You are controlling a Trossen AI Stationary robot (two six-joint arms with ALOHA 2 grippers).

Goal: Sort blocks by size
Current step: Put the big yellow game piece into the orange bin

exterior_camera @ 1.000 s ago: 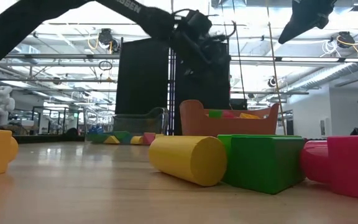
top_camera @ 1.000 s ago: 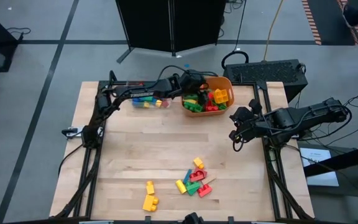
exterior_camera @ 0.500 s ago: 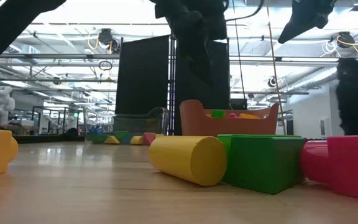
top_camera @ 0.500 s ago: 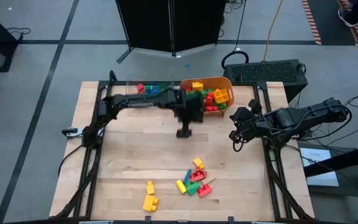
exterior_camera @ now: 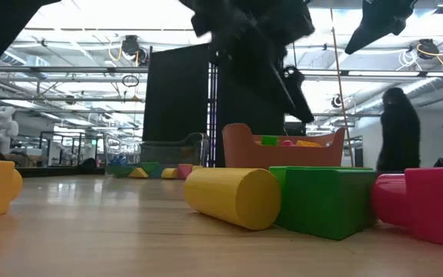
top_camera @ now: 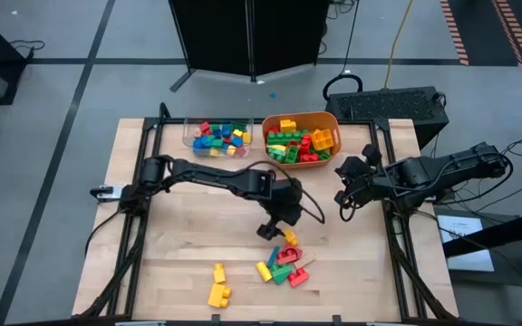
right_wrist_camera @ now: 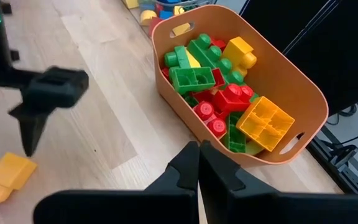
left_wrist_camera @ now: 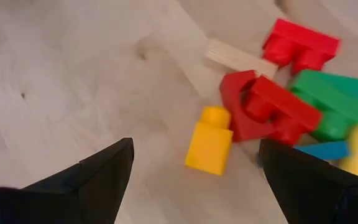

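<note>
My bench is a pale wooden table (top_camera: 198, 226) standing on grey floor crossed by dark lines. At its far edge, right of centre, sits an orange tub (top_camera: 330, 120) with cut-out handles, and just left of it stands a clear plastic tray (top_camera: 188, 136), the two close together but apart. Beyond the table rises a tall black panel (top_camera: 243, 36). Past the far right corner a black case (top_camera: 397, 104) lies on the floor, with a yellow cable (top_camera: 397, 41) running away from it. Across the room, to the right, a person (exterior_camera: 398, 127) in dark clothes stands as a silhouette.
</note>
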